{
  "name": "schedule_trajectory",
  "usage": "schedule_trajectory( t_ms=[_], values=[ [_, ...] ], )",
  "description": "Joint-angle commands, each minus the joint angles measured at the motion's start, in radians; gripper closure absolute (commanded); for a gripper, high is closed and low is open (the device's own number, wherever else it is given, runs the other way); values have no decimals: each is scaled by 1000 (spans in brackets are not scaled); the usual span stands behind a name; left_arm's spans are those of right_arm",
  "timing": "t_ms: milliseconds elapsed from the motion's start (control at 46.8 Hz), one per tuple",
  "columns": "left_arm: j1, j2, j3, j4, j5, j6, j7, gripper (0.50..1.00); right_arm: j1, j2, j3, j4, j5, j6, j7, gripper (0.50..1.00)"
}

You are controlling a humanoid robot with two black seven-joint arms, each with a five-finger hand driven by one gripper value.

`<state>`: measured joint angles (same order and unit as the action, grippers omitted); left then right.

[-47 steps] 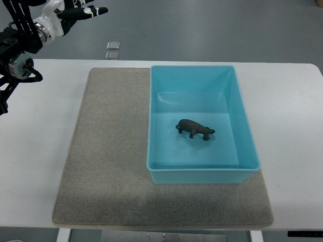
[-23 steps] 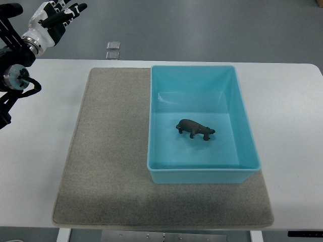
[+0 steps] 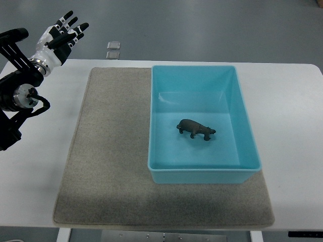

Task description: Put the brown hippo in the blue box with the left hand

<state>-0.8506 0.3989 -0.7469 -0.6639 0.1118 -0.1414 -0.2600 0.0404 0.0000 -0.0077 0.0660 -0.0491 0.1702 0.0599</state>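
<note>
The brown hippo (image 3: 196, 129) stands on the floor of the blue box (image 3: 241, 110), near its middle, head toward the right. My left hand (image 3: 64, 35) is far off at the top left, above the table's back-left corner, fingers stretched out and holding nothing. Its arm (image 3: 20, 91) runs down along the left edge. The right arm does not show.
The blue box sits on the right half of a grey felt mat (image 3: 111, 151) that covers the middle of the white table (image 3: 292, 126). Two small clear tiles (image 3: 112, 49) lie on the floor beyond the table's back edge.
The left arm has dropped lower and swung its hand from pointing right to pointing up-right, staying at the top left. The hippo and box have not moved.
</note>
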Motion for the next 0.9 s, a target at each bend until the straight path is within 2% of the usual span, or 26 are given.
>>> schedule_trajectory(
  t_ms=[0, 877],
  values=[
    [8, 1, -19, 0, 2, 0, -1, 504, -1, 0, 0, 0, 0, 0, 0, 564],
    [30, 31, -60, 3, 2, -10, -2, 504, -1, 0, -3, 3, -11, 8, -2, 564]
  ],
)
